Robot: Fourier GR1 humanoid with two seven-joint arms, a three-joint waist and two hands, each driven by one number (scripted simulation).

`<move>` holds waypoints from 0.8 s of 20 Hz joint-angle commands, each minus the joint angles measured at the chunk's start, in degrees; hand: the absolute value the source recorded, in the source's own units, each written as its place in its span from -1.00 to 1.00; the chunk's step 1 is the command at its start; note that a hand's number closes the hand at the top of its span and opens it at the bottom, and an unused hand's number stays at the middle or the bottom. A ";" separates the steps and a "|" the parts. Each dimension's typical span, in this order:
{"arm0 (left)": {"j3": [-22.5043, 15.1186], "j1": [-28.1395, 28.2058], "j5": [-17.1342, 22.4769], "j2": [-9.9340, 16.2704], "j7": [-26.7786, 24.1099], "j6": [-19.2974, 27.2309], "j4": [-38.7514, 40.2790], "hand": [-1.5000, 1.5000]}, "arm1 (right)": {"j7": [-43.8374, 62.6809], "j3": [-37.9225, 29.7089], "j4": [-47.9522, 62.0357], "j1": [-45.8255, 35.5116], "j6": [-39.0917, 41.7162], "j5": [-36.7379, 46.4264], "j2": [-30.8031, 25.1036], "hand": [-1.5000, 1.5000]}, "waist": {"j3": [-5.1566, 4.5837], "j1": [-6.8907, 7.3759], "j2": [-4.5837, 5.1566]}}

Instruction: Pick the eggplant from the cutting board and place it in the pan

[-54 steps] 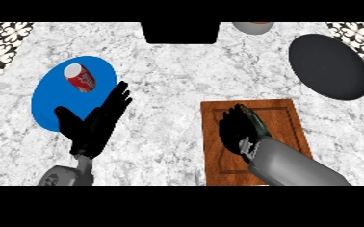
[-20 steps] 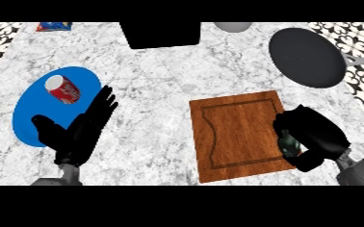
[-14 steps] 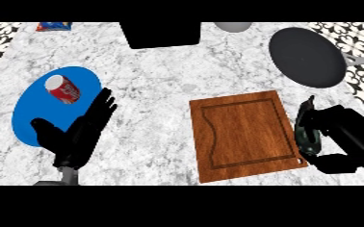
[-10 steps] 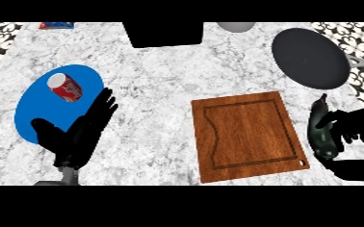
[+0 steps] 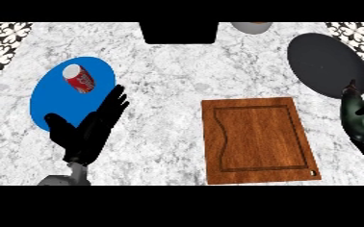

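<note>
At the marble counter, my right hand shows only as a dark sliver at the view's right edge, just beside the wooden cutting board, and it carries the eggplant, a dark green-black shape with its stem end pointing up toward the pan. The eggplant is off the board and sits just below the pan's lower rim, close to it; whether the two touch I cannot tell. So little of my right hand is in view that its curl round the eggplant is read from the dark mass beneath and beside it. The board lies bare, its routed groove showing, with a small hole near its lower right corner. My left hand rests open at the lower left, fingers straight and pointing up and to the right, its fingertips overlapping the edge of the blue plate. On that plate stands a red can, upright, apart from my fingers. A black box sits at the counter's far edge, with a grey bowl just right of it.
</note>
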 commanded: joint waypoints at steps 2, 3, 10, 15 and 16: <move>1.45 -3.91 -0.36 -0.43 -1.60 -2.21 5.04 0.00 | -6.56 -0.79 14.61 -9.03 -3.26 6.83 3.14 1.00 | -0.01 0.74 0.20; 2.61 -6.23 1.07 -0.65 -0.75 -2.69 7.02 0.00 | -6.66 -0.17 16.82 -11.14 -5.32 8.69 3.90 1.00 | 0.00 0.84 0.28; -0.17 -4.75 -1.75 -2.47 1.69 0.32 1.81 0.00 | -11.00 -2.71 38.42 -27.11 -15.98 13.92 9.27 1.00 | 0.11 2.37 0.56; 0.49 -5.20 -0.74 -1.21 2.40 -1.71 1.30 0.00 | -11.37 -6.98 51.54 -37.31 -19.70 13.43 9.12 1.00 | 0.19 3.58 0.99; -0.86 -4.19 -1.80 -3.01 1.62 -0.30 1.27 0.00 | -13.27 -8.58 53.69 -37.19 -20.53 12.28 9.58 1.00 | 0.22 3.51 1.04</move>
